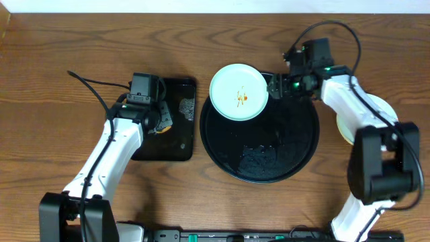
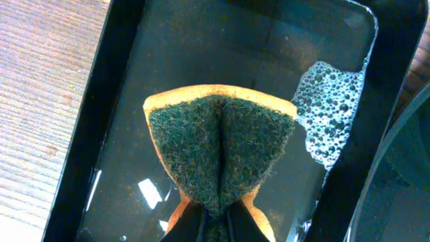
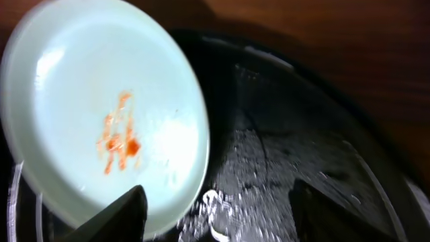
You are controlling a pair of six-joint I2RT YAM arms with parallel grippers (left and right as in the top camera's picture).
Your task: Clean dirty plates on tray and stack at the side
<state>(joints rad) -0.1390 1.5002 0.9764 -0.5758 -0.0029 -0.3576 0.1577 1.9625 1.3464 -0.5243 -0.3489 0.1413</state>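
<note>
Over the far-left rim of the large round glossy black tray (image 1: 295,134), a pale mint-blue plate (image 1: 228,101) with an orange smear overhangs the wood, the right gripper (image 1: 270,86) spread at its edge. The left wrist view shows the left gripper (image 2: 215,220) pinching a folded green-and-yellow sponge (image 2: 201,148) above a rectangular black tray (image 2: 121,81) holding soap foam (image 2: 329,107).

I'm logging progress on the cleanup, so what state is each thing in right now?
Mint plate: dirty, orange smear, on the round tray's far-left rim.
Round tray: wet.
Sponge: folded, pinched in the left gripper.
Rectangular tray: wet, with foam.
Right gripper: open, at the plate's edge.
Pale plate at right: off the tray, partly under the right arm.
</note>
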